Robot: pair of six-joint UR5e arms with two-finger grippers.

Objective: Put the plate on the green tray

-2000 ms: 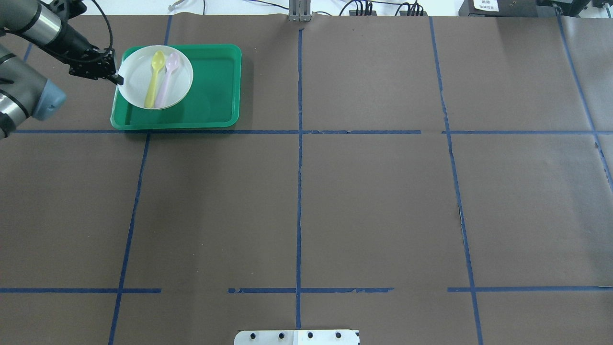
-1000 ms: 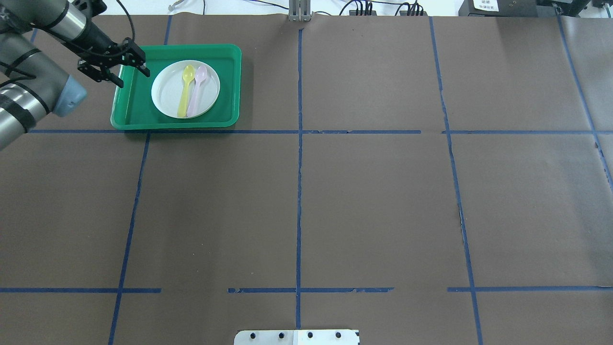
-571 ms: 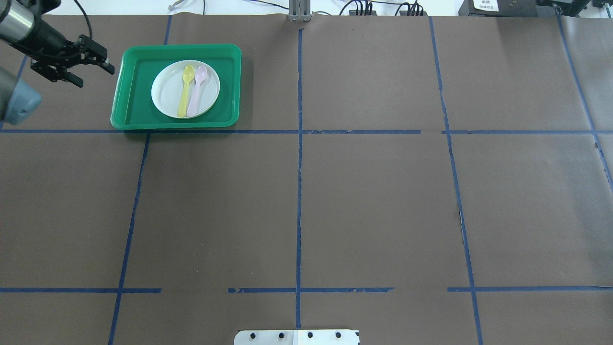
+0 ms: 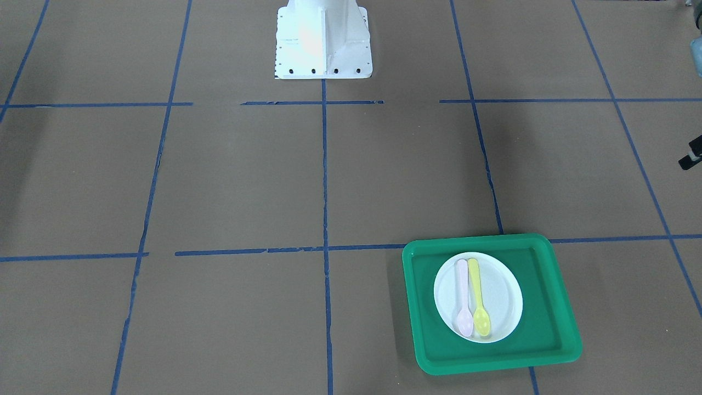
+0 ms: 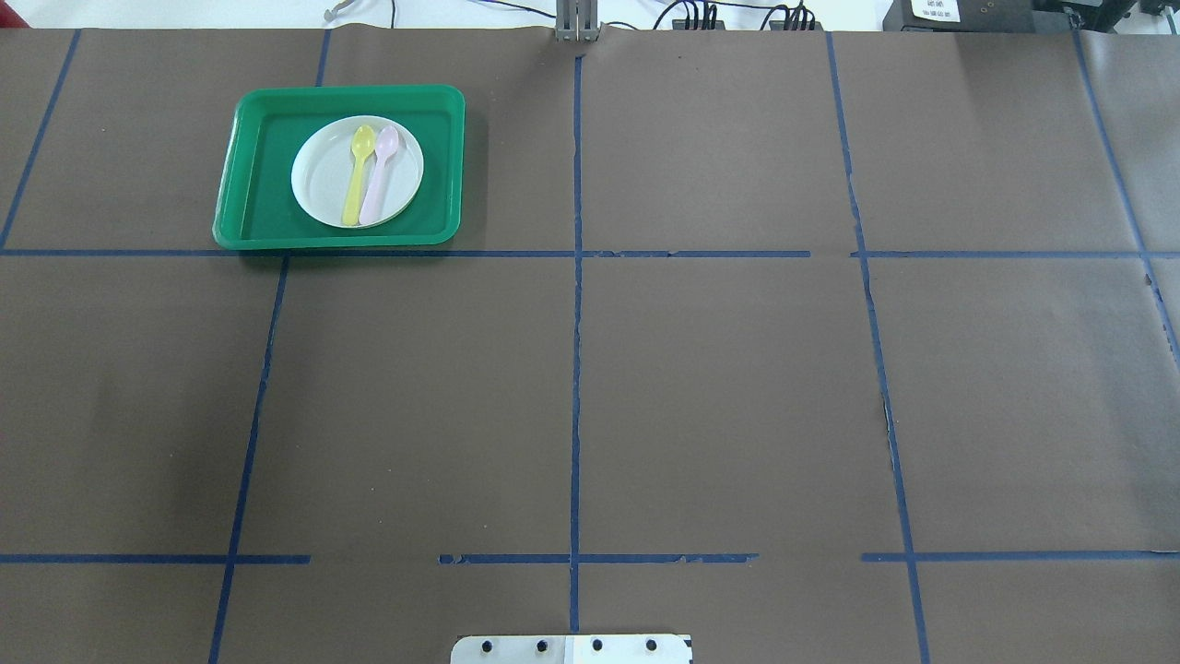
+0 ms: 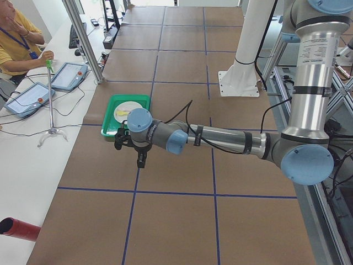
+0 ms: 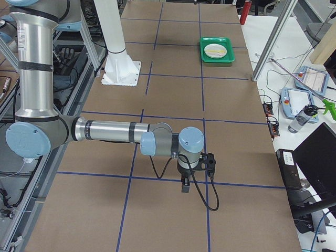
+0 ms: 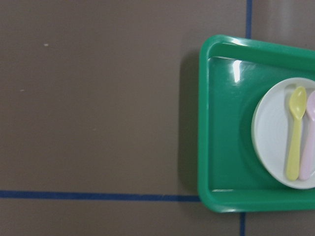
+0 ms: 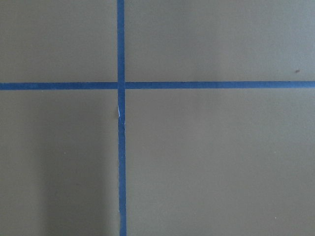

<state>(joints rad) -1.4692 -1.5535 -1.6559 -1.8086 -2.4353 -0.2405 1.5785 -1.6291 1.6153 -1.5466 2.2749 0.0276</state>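
The white plate [image 5: 318,175] lies flat inside the green tray [image 5: 258,207] at the far left of the table, with a yellow spoon [image 5: 355,180] and a pink spoon [image 5: 380,180] on it. Plate [image 4: 499,296] and tray [image 4: 548,329] also show in the front view, and in the left wrist view the plate [image 8: 270,132] sits in the tray [image 8: 221,123]. My left gripper [image 6: 129,152] hovers over bare table beside the tray, apart from it; it is open. My right gripper [image 7: 198,173] hangs over the table far from the tray; it is open.
The robot's white base [image 4: 323,38] stands at the table's near middle. An operator [image 6: 16,38] sits at a side bench with tablets [image 6: 27,99] and a stand [image 6: 51,105]. Blue tape lines cross the brown table cover.
The left gripper set the plate down in the tray, let go, and drew back to the left, out of the overhead view. The plate and spoons have stayed still since.
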